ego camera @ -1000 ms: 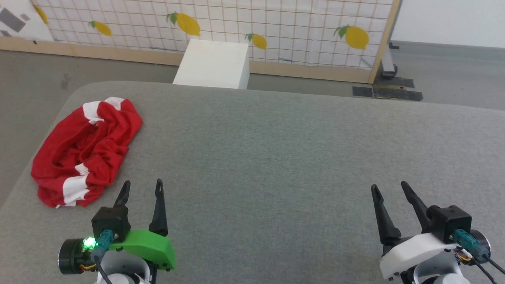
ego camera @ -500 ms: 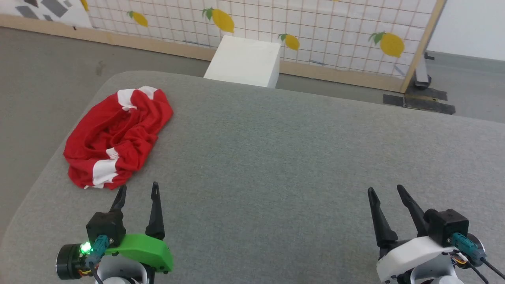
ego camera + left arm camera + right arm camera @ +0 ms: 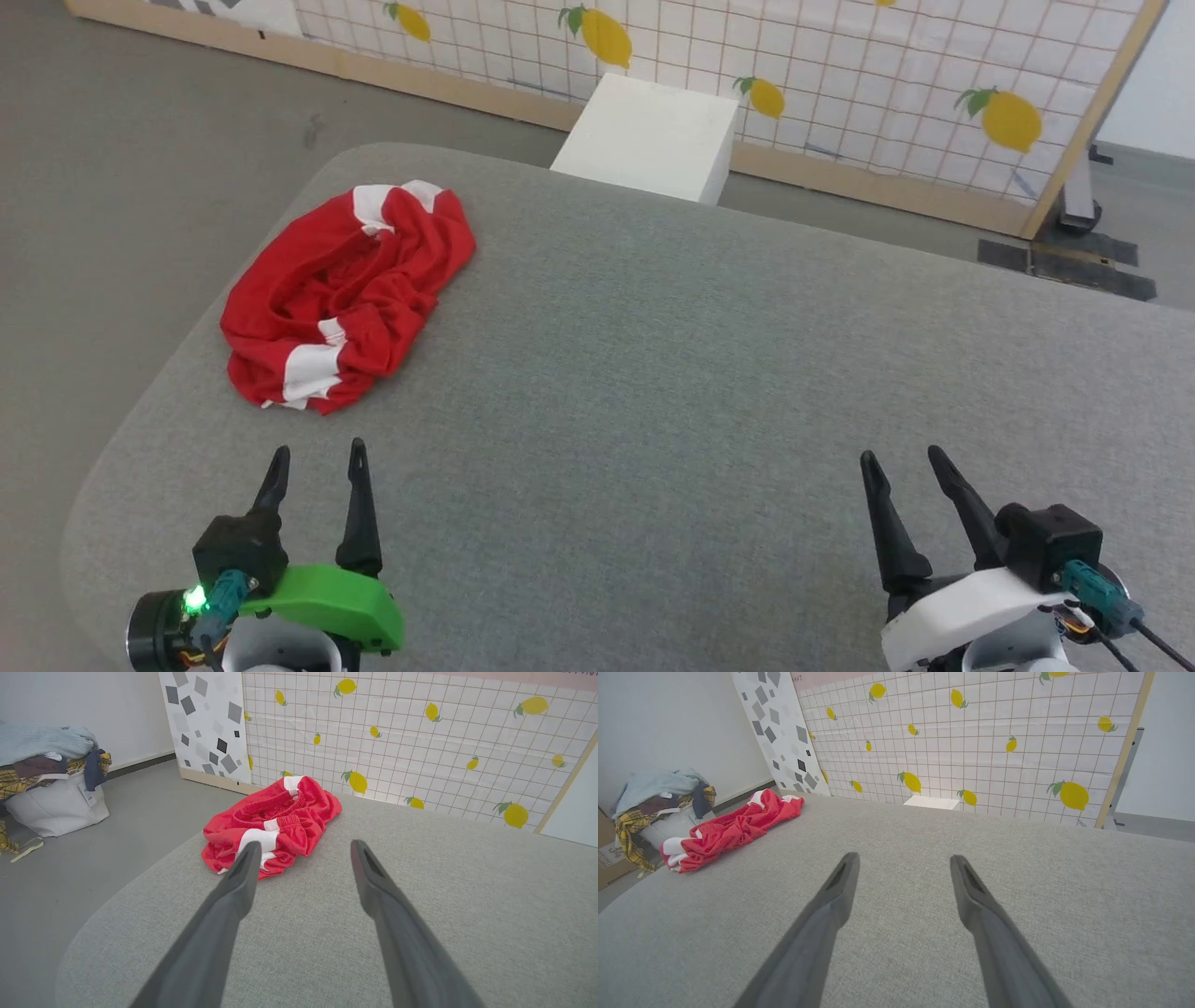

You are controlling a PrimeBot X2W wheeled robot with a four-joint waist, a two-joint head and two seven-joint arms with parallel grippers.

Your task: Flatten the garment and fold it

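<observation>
Grey cloth-covered surface (image 3: 709, 392) with rounded corners, standing before a lemon-patterned screen (image 3: 840, 75). The garment (image 3: 345, 280) lies crumpled in a heap near the far left corner of the surface, close to its left edge. It is straight ahead of the left jaws and well apart from the right jaws. Both pairs of jaws hover low at the near side. Their long dark fingers (image 3: 357, 509) are spread wide and nothing is between them.

The garment appears to be a light, limp knit. It would likely sag and drape once lifted, cling a little to the woven cover when dragged, and take no harm from a firm pinch. One white band (image 3: 308, 369) faces the left jaws at the near end of the heap, and another (image 3: 373, 198) shows at the far end. A gathered, elastic-looking edge (image 3: 261, 807) runs through the middle.

The bands seem the best hold. As finished edges they are thicker than the body cloth and easy to tell from the folds. Pinching two such points, set well apart, should let the heap be drawn out flat. The layers overlap, so catching a single thickness may be hard.
</observation>
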